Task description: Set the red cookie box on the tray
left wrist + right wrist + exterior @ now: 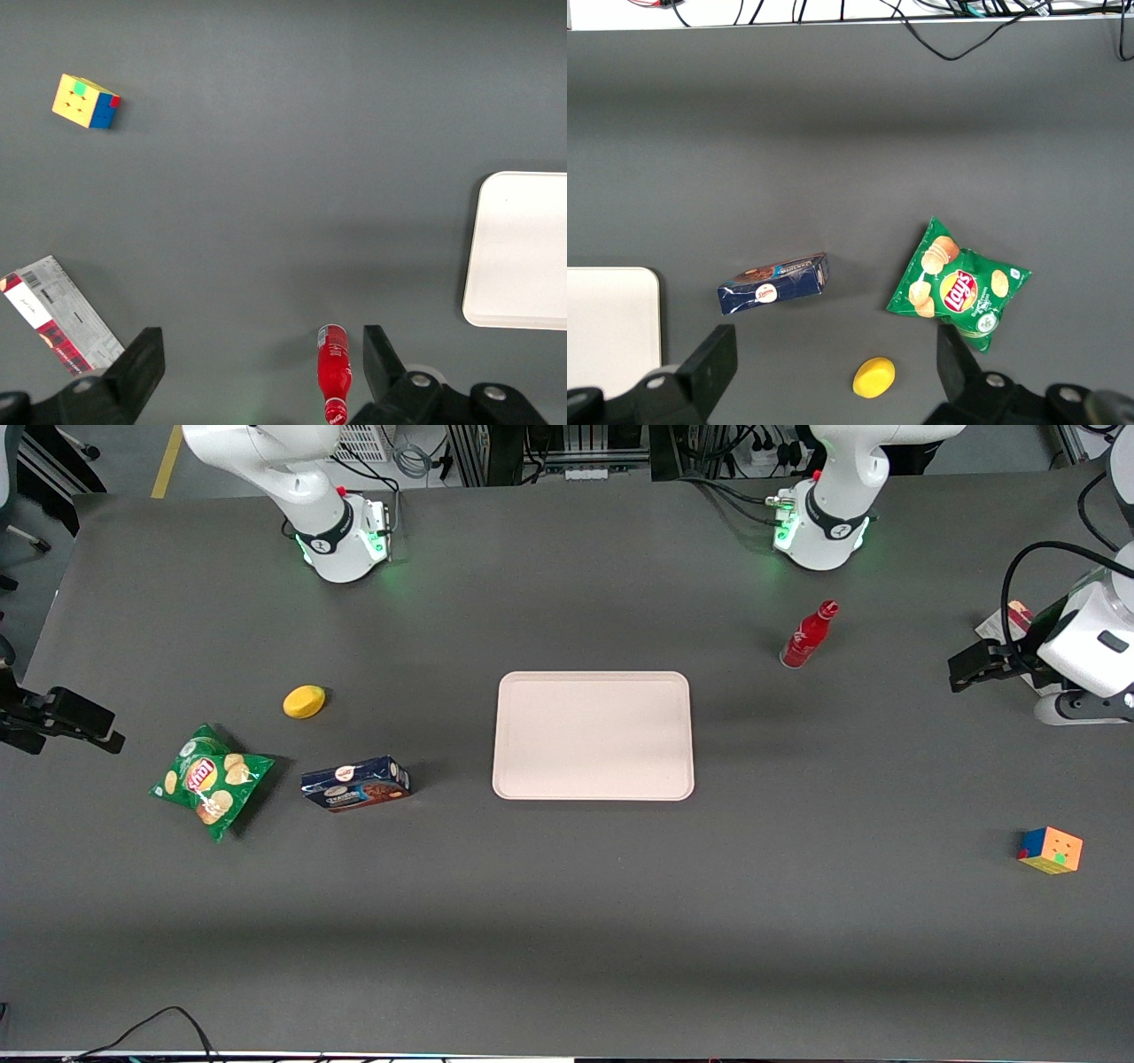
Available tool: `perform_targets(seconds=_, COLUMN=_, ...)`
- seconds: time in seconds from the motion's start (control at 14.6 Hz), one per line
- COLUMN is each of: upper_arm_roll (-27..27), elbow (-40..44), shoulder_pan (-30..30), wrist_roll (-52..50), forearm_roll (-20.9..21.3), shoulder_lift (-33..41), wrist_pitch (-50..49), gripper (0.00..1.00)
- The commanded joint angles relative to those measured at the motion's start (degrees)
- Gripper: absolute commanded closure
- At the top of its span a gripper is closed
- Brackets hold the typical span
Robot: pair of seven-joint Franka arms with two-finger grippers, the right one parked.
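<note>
The red cookie box (pixel 58 314) lies flat on the table toward the working arm's end, its white printed back and dark red edge showing. In the front view only a corner of the red cookie box (pixel 1010 618) shows, the rest hidden by the arm. My left gripper (pixel 964 671) hovers above the table beside that box, apart from it. In the left wrist view the gripper (pixel 261 363) is open with nothing between its fingers. The pale beige tray (pixel 592 735) sits bare at the table's middle, and an end of the tray (pixel 523 252) shows in the wrist view.
A red bottle (pixel 808 636) stands between the tray and the gripper. A colourful cube (pixel 1050 850) lies nearer the front camera. Toward the parked arm's end are a dark blue cookie box (pixel 354 784), a green chips bag (pixel 211 779) and a yellow object (pixel 304 701).
</note>
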State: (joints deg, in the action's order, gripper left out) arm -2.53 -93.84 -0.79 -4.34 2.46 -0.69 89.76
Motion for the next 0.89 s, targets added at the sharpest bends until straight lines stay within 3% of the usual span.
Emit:
perform_targets(seconds=0.0, upper_arm_roll=-0.19, elbow=1.64, shoulder_pan=-0.09, wrist_roll=-0.67, forearm_roll=0.80, shoulder_lift=-0.63, wrist_pitch=-1.51, gripper=0.00)
perform_targets(seconds=0.82, upper_arm_roll=0.60, elbow=1.55, shoulder_pan=0.78, wrist_roll=-0.85, forearm_roll=0.88, shoulder_lift=-2.56, wrist_pitch=-3.62, gripper=0.00)
